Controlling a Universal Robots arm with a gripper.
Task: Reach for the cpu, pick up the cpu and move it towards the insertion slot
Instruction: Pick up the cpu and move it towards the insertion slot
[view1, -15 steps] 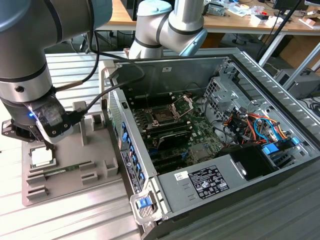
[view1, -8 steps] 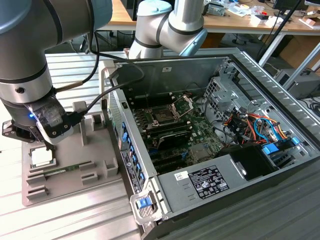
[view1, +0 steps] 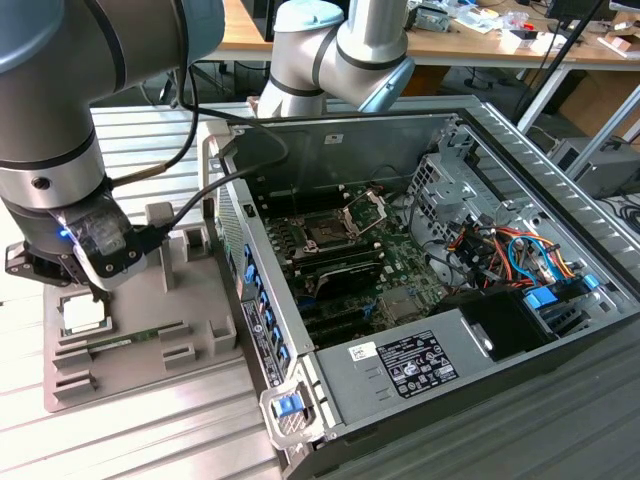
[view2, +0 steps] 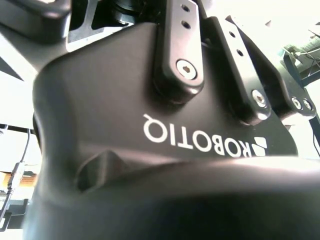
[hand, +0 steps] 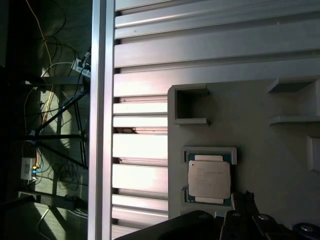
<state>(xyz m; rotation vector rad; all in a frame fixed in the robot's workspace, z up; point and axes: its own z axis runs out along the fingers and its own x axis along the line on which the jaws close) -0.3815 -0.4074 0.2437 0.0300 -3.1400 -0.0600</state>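
Exterior view, gripper: you had the gripper (view1: 97, 297) low over the grey tray (view1: 190, 290), just above the cpu (view1: 85, 315); I could not tell whether it was spread or pressed together.
Exterior view, cpu: it lay flat in its square recess, not yet lifted.
Exterior view, insertion slot: the insertion slot (view1: 325, 232) sat well apart, inside the open computer case (view1: 400, 130).
Second wrist view: the gripper's dark body sat close before the lens and gave you no help on its opening.
First wrist view, cpu: the cpu (hand: 209, 179) lay square in its recess, off to one side of the gripper's dark links.
Step in hand, as I judged it: reaching.
Doing it well: you needed to centre over the chip, square up to its edges and come down straight, taking it by the rim.
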